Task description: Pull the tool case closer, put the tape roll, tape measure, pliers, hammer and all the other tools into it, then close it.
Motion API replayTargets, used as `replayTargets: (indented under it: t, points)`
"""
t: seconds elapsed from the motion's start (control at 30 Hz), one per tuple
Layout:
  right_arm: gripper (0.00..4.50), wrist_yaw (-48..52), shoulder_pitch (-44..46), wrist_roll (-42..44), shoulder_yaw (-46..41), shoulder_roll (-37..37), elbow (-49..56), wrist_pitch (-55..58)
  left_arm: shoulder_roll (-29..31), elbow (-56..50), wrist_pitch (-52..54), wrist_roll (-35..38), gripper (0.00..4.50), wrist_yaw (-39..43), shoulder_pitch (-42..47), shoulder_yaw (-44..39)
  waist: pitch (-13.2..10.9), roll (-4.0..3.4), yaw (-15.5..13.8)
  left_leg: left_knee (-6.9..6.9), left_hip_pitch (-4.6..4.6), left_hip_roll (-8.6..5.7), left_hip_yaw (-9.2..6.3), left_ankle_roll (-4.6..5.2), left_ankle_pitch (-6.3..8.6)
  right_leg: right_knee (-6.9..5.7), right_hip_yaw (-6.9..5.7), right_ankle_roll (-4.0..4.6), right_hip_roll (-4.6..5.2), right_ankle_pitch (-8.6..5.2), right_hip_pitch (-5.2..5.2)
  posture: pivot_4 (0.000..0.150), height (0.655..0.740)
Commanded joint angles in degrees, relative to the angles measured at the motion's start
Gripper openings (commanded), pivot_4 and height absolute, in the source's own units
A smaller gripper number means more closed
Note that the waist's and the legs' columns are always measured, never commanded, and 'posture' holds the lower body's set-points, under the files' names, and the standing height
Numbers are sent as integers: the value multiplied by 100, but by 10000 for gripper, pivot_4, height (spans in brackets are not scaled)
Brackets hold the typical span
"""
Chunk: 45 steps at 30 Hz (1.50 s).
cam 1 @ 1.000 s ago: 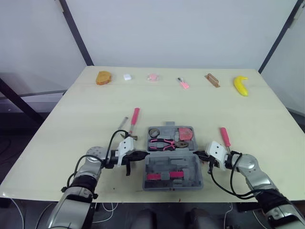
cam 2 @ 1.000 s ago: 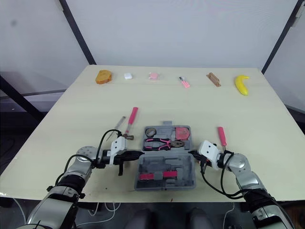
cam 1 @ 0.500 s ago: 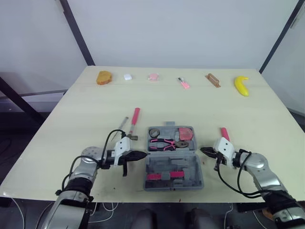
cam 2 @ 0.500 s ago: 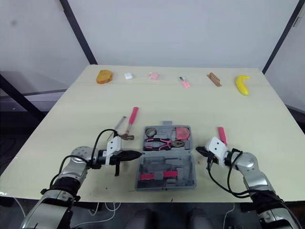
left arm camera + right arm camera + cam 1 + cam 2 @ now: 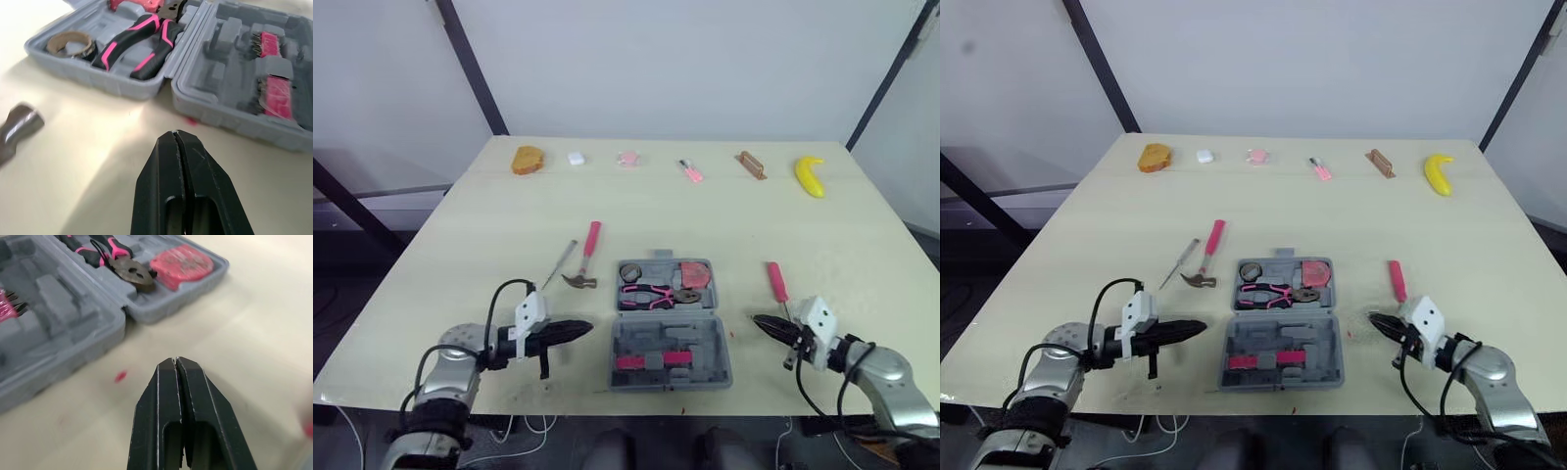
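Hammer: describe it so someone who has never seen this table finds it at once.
Start at the open grey tool case near the front edge of the table. Just left of its far half lies the hammer, its handle pointing away from the robot. Its pink handle and dark metal head set it apart from the thin grey rod beside it.

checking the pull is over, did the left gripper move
Yes. The left gripper has drawn back to the robot's left, away from the tool case.

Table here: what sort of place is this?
Probably a robot test lab: plain table before blank white walls, an open tool case, and odd props like a banana along the far edge.
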<state>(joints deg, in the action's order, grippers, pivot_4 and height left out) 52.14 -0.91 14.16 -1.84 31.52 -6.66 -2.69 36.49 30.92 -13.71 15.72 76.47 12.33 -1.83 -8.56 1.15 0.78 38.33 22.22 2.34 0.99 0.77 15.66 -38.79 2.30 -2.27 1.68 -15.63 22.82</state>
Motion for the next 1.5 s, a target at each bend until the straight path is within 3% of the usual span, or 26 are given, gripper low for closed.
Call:
replayTargets:
  t: [0.03, 0.37, 0.4, 0.47, 0.53, 0.73, 0.77, 0.93, 1.13, 1.5]
  points:
    - [541, -21, -274, 212, -277, 88, 365, -8, 45, -414, 89, 143, 0, -74, -220, -127, 0, 0, -5, 0, -2, 0, 0, 0, 0, 0, 1, 0, 0, 0, -1, 1500, 7400]
    - [541, -41, -1256, 1066, -1303, 8, 642, -99, 83, -887, 683, 838, 0, -649, -898, -982, -1, 0, -4, -6, -3, 2, 1, 0, 1, 5, 3, -1, 2, -2, -1, 1500, 7400]
    - [115, -53, -1439, 1170, -1530, -11, 603, -144, 116, -940, 738, 930, 2570, -788, -1081, -1217, -1, 0, -3, -7, -3, 3, 1, 0, 1, 6, 3, -2, 4, -2, -1, 1500, 7400]
    - [5435, -100, -1755, 1352, -1939, -65, 528, -206, 183, -1015, 803, 1055, 8227, -973, -1463, -1613, -1, 0, 3, -7, -6, 11, 2, 0, 1, 4, 4, -2, 9, -2, -1, 1500, 7400]
    - [11969, -126, -1969, 1513, -2248, -136, 457, -239, 186, -1167, 906, 1182, 16688, -1100, -1795, -1894, -1, 0, 3, -12, -11, 23, 8, 0, 1, 5, 8, -1, 12, -3, -2, 1500, 7400]
    - [40096, -85, -2508, 1791, -2938, -271, 171, -369, 57, -1584, 1065, 1470, 43465, -1542, -2514, -2584, -2, 0, -11, -15, -19, 29, 20, 0, 2, 13, 12, 13, 19, -13, -4, 1500, 7400]
    - [44627, -71, -2538, 1804, -2983, -280, 145, -382, 40, -1634, 1085, 1491, 45000, -1583, -2570, -2631, -2, 0, -14, -14, -20, 29, 23, 0, 2, 13, 13, 17, 21, -15, -4, 1500, 7400]
    - [44627, -124, -2636, 2068, -3498, -409, -373, -460, -81, -1846, 1129, 1559, 45000, -1803, -2977, -2899, -1, 1, -6, -17, -23, 30, 28, -1, 2, 18, 18, 19, 20, -17, -5, 1500, 7400]
    - [44627, 121, -2501, 1856, -3375, -347, -586, -790, -225, -2203, 1314, 1544, 45000, -2085, -2848, -2696, -2, -1, -9, -24, -26, 29, 34, -1, 2, 25, 24, 19, 19, -16, -6, 1500, 7400]
    - [44627, 547, -2137, 1886, -2488, -127, 945, -350, -278, -2215, 1903, 1121, 45000, -3178, -1710, -2212, -1, -2, -2, -23, -27, 25, 29, 0, 2, 24, 23, -2, 8, -3, -10, 1500, 7400]
